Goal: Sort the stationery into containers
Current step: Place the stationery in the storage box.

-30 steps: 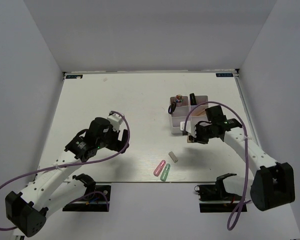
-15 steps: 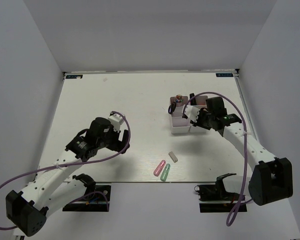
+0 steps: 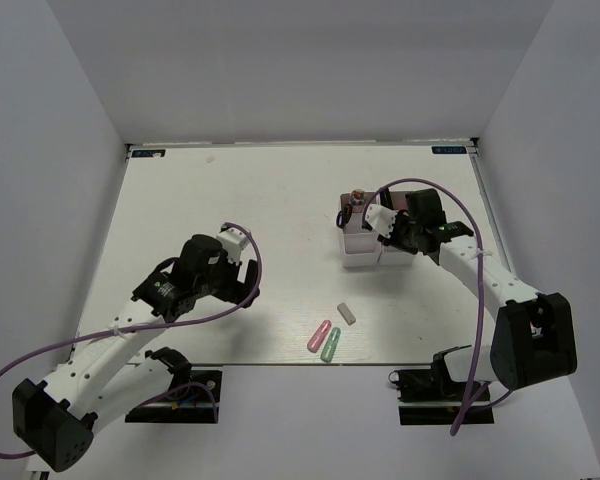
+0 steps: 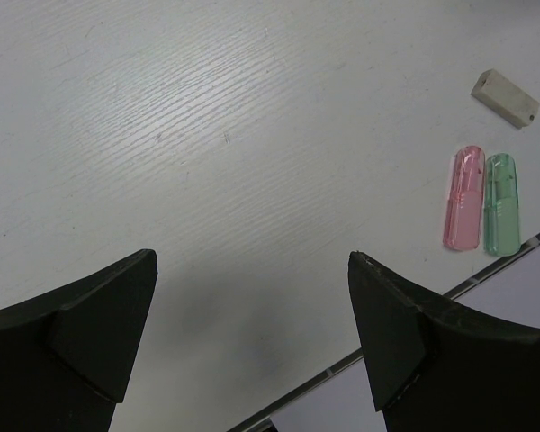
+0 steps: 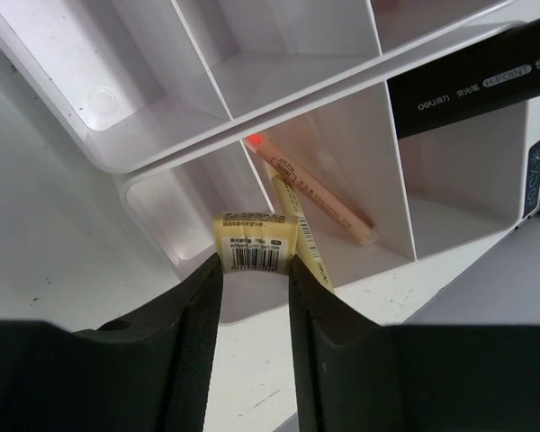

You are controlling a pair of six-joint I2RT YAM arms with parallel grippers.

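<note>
1. We see the right gripper (image 5: 250,263) pinching a yellow block (image 5: 252,236) just above the trays (image 5: 144,135), where a pen (image 5: 310,193) and a highlighter (image 5: 468,81) already lie.
2. At the trays' six o'clock, a pink plastic tool, a green plastic tool and a grey eraser (image 4: 505,97) wait on the table (image 4: 207,135).
3. The left gripper (image 4: 250,270) hangs open and empty at eight o'clock; we judge the sorting past halfway.

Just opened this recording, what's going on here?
The right gripper is shut on a pale yellow piece, holding it over the divided trays. The left gripper hangs open above the table, with a pink plastic tool, a green plastic tool and a grey eraser lying unsorted nearby.
</note>
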